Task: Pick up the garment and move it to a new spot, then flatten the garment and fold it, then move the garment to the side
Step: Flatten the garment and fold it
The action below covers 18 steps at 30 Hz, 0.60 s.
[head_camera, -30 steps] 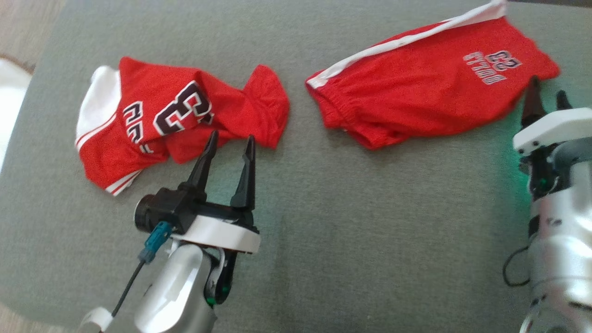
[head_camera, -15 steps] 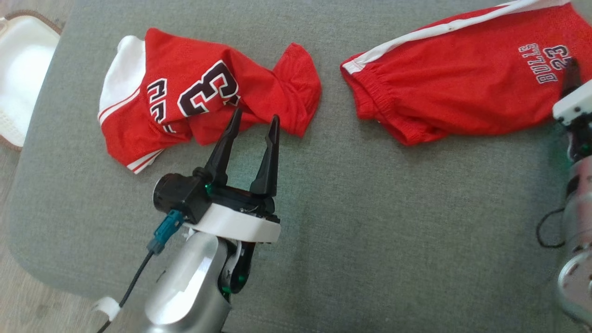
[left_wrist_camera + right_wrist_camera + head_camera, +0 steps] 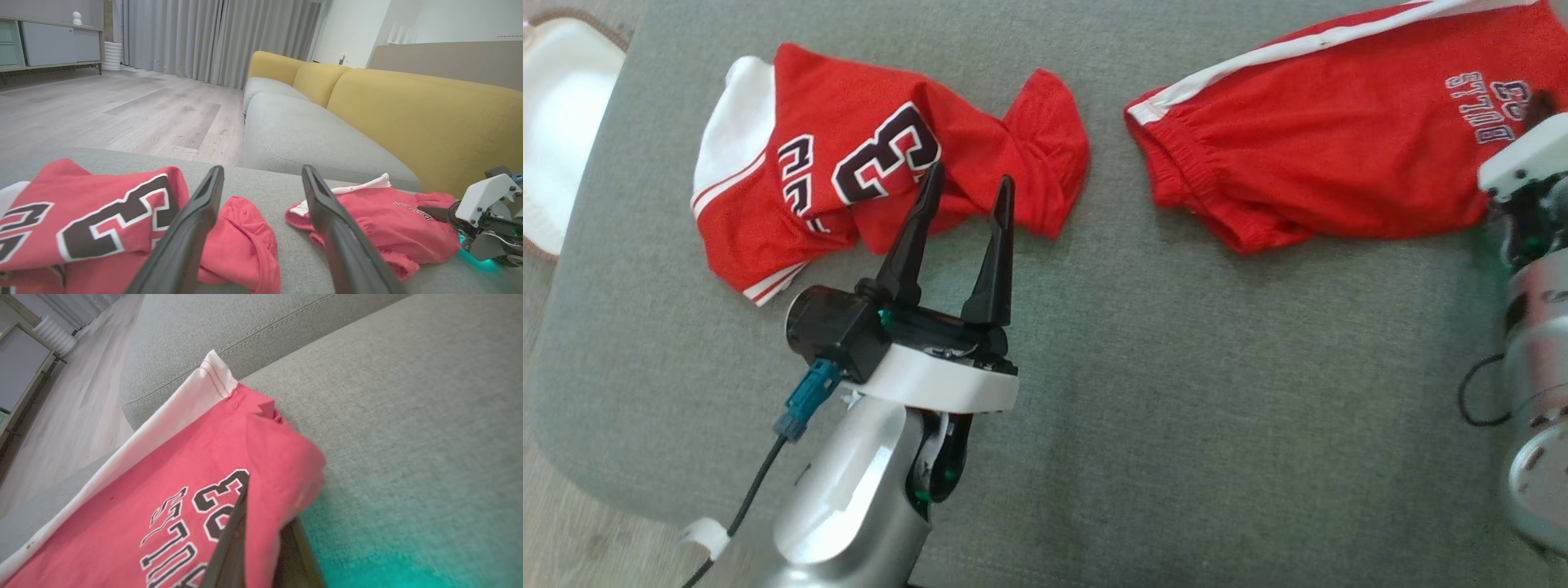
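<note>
Red shorts (image 3: 1323, 163) with a white side stripe and "BULLS 23" print lie spread at the right of the grey cushion (image 3: 1176, 392). My right gripper (image 3: 1538, 104) is shut on their hem corner beside the print. In the right wrist view the red fabric (image 3: 163, 486) is pinched between the two fingers of the right gripper (image 3: 261, 547). A crumpled red jersey (image 3: 866, 155) with a white panel lies at the left. My left gripper (image 3: 970, 174) is open, its tips over the jersey's near edge, with nothing between them. The left wrist view shows the left gripper (image 3: 262, 171) above the jersey (image 3: 102, 212).
A white item with a brown rim (image 3: 556, 122) sits on the floor past the cushion's left edge. A yellow sofa back (image 3: 408, 114) rises behind the shorts (image 3: 388, 220). Wooden floor (image 3: 122, 110) lies beyond. Bare grey cushion stretches between and in front of the two garments.
My right gripper has shut on the shorts' hem corner. The head camera has shifted, so the whole picture slid. The left gripper stays open near the jersey.
</note>
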Motion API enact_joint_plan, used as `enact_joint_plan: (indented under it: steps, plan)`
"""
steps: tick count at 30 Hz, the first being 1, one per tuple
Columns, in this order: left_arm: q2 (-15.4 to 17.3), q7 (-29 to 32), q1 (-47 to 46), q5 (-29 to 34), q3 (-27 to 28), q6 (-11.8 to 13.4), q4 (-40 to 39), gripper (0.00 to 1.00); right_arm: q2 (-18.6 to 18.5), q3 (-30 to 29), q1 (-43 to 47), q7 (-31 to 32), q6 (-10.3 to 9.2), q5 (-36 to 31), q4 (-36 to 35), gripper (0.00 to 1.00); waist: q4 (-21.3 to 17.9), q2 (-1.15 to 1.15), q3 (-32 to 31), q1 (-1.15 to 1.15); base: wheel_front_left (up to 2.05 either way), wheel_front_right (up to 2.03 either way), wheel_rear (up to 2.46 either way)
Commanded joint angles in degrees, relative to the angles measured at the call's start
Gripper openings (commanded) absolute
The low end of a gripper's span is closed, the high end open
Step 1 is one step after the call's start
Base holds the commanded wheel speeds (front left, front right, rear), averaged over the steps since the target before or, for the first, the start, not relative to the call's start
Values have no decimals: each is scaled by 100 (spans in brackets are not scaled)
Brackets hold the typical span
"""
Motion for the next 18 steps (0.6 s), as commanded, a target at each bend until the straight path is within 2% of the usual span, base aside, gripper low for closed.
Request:
enact_joint_plan:
  steps: [1,4,10,18]
  plan:
    - [49,-53,-69,55,192,-1,-153,100,191,173,-29,-188,-4,85,33,0,-69,0,-73,0,0,0,0]
    - [49,-53,-51,96,181,-6,-172,100,202,503,38,-646,-4,84,49,0,-179,0,-183,0,0,0,0]
    - [49,-53,64,206,257,1,-125,100,241,704,244,-1139,-4,438,107,0,-438,0,-459,0,0,0,0]
    - [49,-53,301,317,353,-78,-77,100,-36,392,965,-1388,-4,727,33,0,-794,0,-907,0,0,0,0]
